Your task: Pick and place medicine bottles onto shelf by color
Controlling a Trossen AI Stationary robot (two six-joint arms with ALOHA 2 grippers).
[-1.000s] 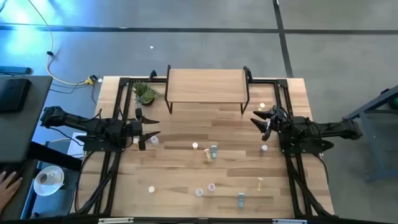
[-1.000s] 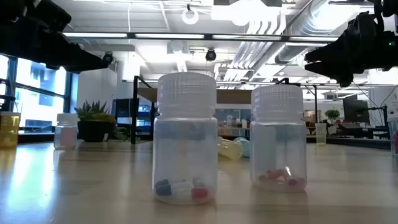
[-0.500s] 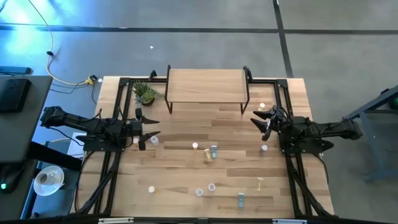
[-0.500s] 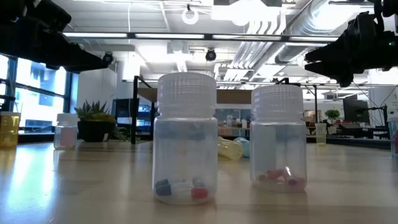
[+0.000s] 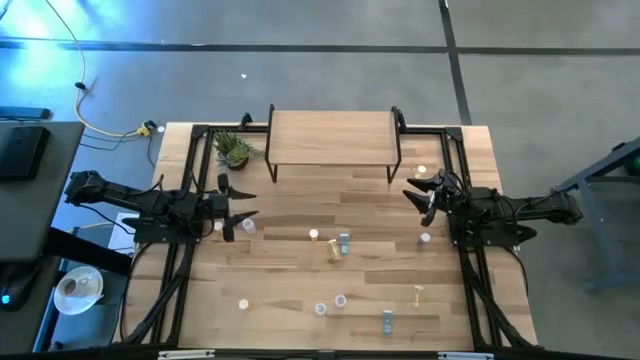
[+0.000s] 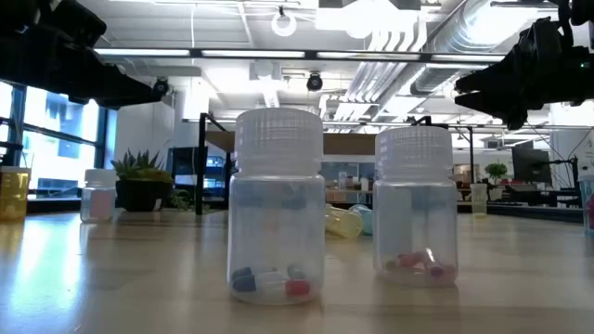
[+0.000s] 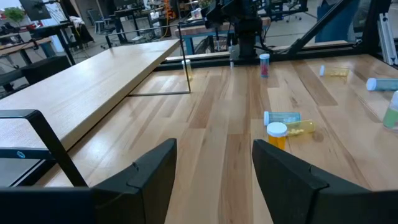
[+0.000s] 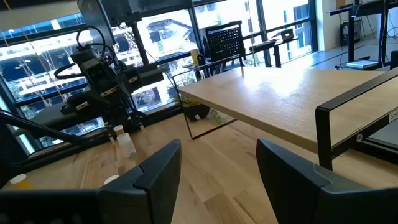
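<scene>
Both arms reach low over the table (image 5: 300, 200) from opposite sides. Left tool (image 5: 243, 208) and right tool (image 5: 417, 192) hover with fingers spread, holding nothing. Medicine bottles (image 5: 343, 242) lie scattered before the bare shelf (image 5: 330, 135).

My two arms are black, and so are my left gripper (image 5: 240, 214) and right gripper (image 5: 418, 193). The table (image 5: 290, 270) is pale wood in planks, light and honey stripes side by side. The shelf (image 5: 330, 137) is the same light wood, plainer, on thin black legs. The plant (image 5: 234, 149) is green in a dark pot. Up close, two medicine bottles (image 6: 277, 206) are clear with ribbed white caps; one holds blue, white and red bits, the other pinkish ones. Further off I see an orange bottle (image 7: 276, 135) with a white cap, a yellow one (image 7: 301, 127) beside it, and a teal-blue one (image 7: 283, 117).
</scene>
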